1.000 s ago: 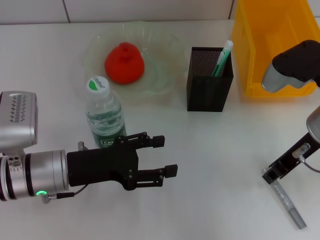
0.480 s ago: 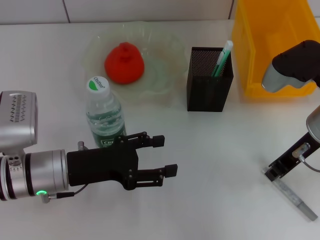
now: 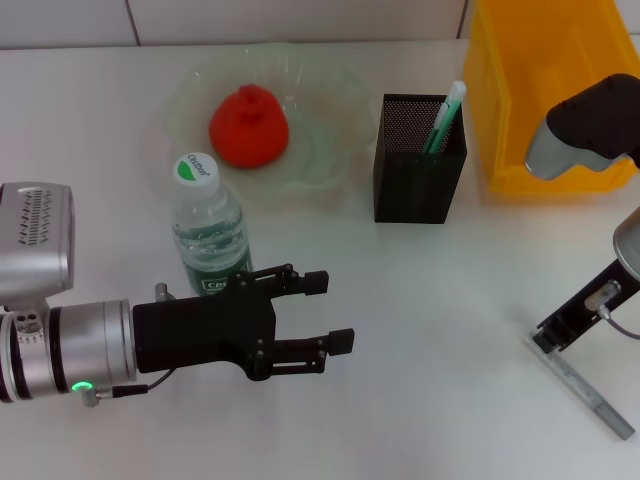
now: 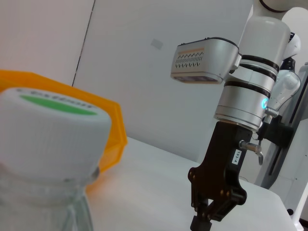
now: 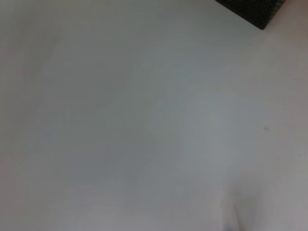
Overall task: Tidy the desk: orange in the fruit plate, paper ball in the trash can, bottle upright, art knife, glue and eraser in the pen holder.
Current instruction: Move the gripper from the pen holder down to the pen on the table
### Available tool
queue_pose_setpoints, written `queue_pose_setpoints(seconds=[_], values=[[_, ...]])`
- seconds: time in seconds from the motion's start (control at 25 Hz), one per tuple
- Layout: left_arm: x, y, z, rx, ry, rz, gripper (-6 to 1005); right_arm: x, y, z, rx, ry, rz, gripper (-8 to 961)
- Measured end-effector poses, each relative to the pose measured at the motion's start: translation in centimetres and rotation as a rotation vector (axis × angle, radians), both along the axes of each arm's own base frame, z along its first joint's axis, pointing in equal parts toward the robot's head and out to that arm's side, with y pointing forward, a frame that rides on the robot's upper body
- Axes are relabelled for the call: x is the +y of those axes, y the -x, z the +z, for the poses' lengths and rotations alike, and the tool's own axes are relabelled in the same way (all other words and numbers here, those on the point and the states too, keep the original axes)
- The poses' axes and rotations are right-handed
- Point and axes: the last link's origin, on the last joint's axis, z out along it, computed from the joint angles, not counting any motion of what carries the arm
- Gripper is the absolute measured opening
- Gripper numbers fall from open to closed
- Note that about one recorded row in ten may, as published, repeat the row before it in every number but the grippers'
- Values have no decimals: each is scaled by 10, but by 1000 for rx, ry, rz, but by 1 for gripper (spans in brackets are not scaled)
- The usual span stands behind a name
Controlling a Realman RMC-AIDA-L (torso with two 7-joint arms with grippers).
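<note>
Progress check: bottle [image 3: 209,227] is already upright, orange [image 3: 249,126] (looks more red tbh) sits in the fruit plate [image 3: 330,150], and the pen holder [image 3: 419,160] has one green-and-white stick in it, prob the glue but can't say for sure. Eraser and paper ball aren't visible anywhere; the yellow bin [image 3: 520,110] is likely the trash can, contents hidden.

What's left imo: the art knife [image 3: 585,388], lying flat on the desk [image 3: 430,330] near the right edge of the head view. Right gripper [image 3: 548,340] is down at its far end, touching or just about; can't tell if its fingers are closed on it.

Left gripper [image 3: 335,312] hangs in front of the bottle, fingers apart, holding nothing.

Room-wise: plenty of bare desk btwn knife and holder, so a clear path over. Holder mouth is narrow w/ the stick leaning inside, bin wall just beside it.
</note>
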Motion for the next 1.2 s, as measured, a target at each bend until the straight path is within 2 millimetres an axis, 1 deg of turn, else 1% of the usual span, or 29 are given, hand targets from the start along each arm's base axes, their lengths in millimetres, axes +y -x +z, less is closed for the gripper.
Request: queue_pose_setpoints(seconds=[0.16, 0.44, 0.64, 0.84, 1.04, 1.2], values=[[1, 0, 0, -2, -3, 2, 802, 1, 3, 5, 17, -7, 14, -4], [1, -1, 1, -5, -3, -2, 802, -4, 3, 10, 37, 26, 1, 37], [2, -2, 1, -5, -4, -3, 802, -5, 2, 9, 32, 34, 0, 216], [2, -1, 0, -3, -4, -3, 802, -6, -1, 10, 18, 43, 6, 326], [1, -1, 0, -3, -1, 0, 802, -5, -6, 11, -22, 39, 4, 326], [1, -1, 0, -4, -2, 0, 802, -5, -7, 10, -28, 38, 7, 327]])
